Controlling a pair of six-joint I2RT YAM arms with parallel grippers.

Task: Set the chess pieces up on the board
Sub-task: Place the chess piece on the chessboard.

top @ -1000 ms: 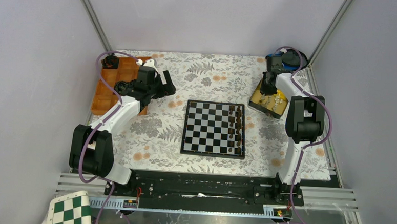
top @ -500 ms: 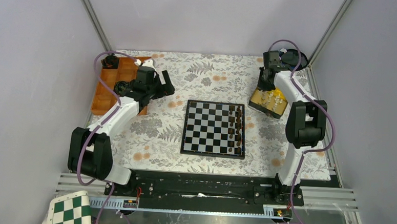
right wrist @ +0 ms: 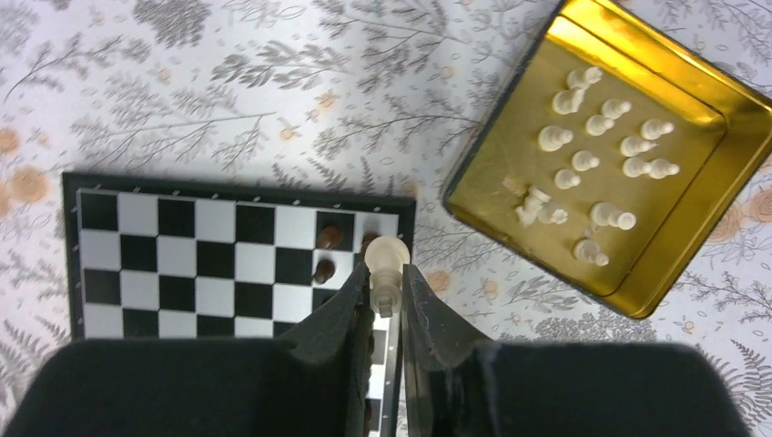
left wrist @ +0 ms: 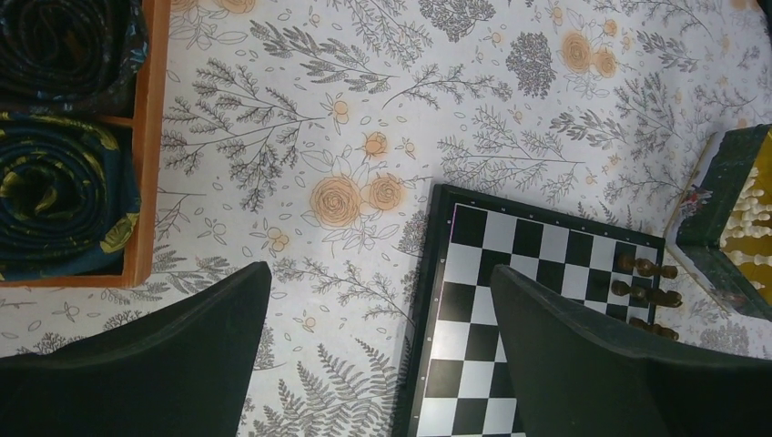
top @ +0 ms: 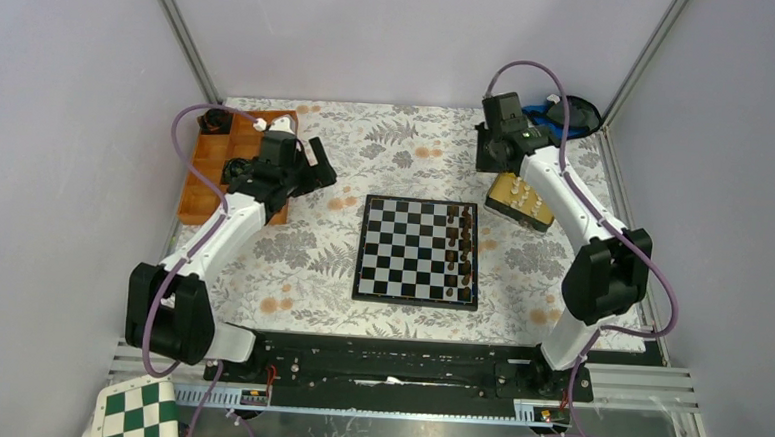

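Note:
The black-framed chessboard lies mid-table, with dark brown pieces in its two right columns. My right gripper hangs above the table left of the gold tin. In the right wrist view the gripper is shut on a white chess piece, above the board's corner. Several white pieces lie in the tin. My left gripper is open and empty, left of the board; it also shows in the left wrist view, beside the board's edge.
An orange wooden tray with rolled dark cloths sits at the far left. A green-and-white checkered board lies off the table at the bottom left. A dark blue object sits in the far right corner. Grey walls enclose the table.
My right gripper has risen from the tin and moved left towards the board's far right corner, with the white piece in it. The left arm has shifted slightly.

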